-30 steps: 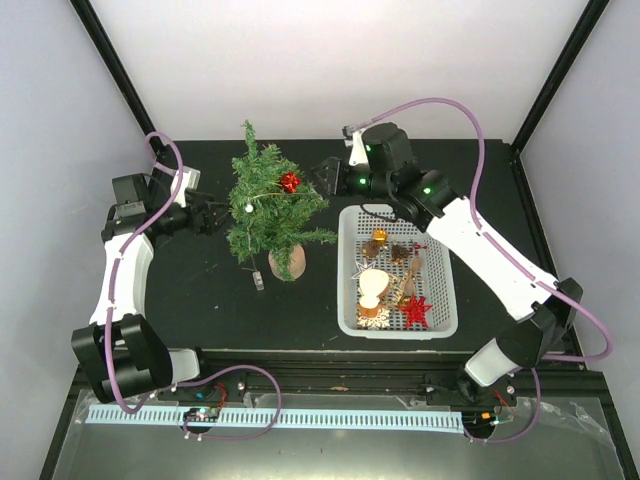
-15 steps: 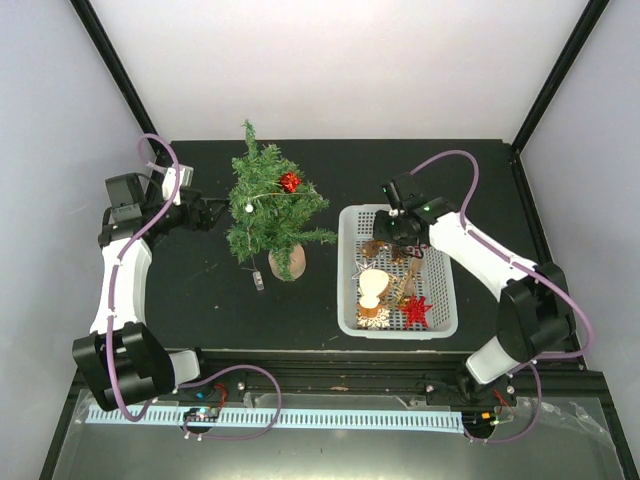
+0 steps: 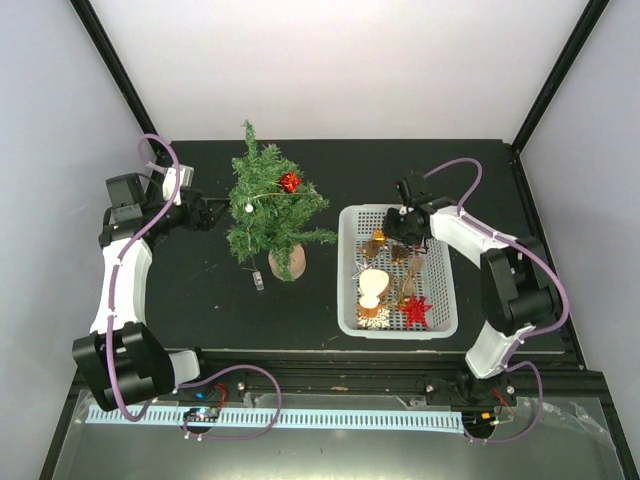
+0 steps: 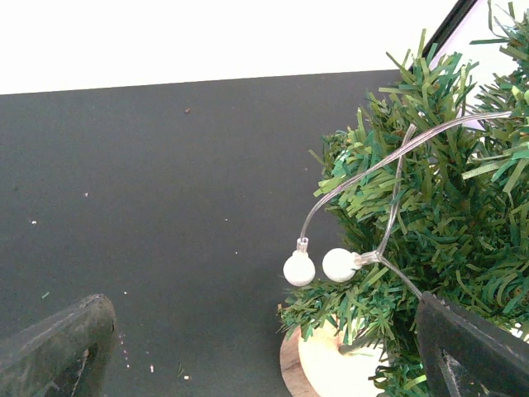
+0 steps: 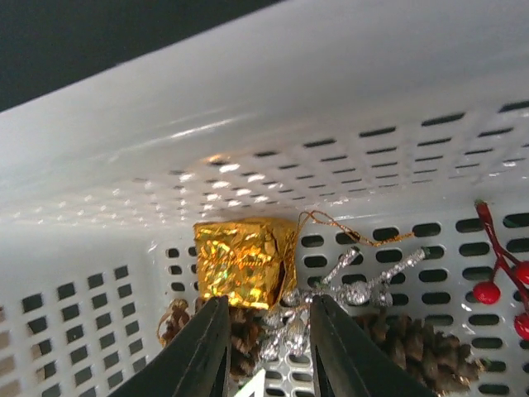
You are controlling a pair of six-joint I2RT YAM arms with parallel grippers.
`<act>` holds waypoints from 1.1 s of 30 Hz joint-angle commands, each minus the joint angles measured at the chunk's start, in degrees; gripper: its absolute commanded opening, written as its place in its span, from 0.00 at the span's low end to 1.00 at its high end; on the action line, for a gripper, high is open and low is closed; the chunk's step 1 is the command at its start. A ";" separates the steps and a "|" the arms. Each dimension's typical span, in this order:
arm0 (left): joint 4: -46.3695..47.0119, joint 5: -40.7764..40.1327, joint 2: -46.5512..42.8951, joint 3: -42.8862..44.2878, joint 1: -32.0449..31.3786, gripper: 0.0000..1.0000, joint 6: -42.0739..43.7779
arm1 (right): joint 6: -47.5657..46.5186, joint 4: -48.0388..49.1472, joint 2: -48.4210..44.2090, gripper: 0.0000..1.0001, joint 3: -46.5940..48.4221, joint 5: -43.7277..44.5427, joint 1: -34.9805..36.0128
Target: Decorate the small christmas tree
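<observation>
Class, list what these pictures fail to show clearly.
- Left wrist: the top of the tree, cut off by the frame edge.
- Right wrist: whether the right gripper grips the silver ornament; its fingers hide the contact.
- Top view: a small object beside the tree base, too small to identify.

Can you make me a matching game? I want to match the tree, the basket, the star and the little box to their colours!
Things:
1. tree
2. basket
3. star
4. box

Colours:
a. gold
b. green
c. white
d. red

Pairs: 1-b, 2-c, 3-d, 4-a
</observation>
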 commanded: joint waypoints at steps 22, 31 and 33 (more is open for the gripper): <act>-2.31 -5.00 -5.58 2.98 3.15 0.99 1.86 | 1.38 5.92 -1.15 0.01 -3.56 -3.89 -1.71; -8.09 -4.56 -11.28 6.59 7.56 0.99 4.57 | 0.62 5.43 -3.35 0.29 -4.08 -4.44 -1.72; -8.17 -1.21 -12.34 5.70 7.59 0.99 3.25 | 1.59 5.78 -1.46 0.37 -3.57 -4.78 -1.72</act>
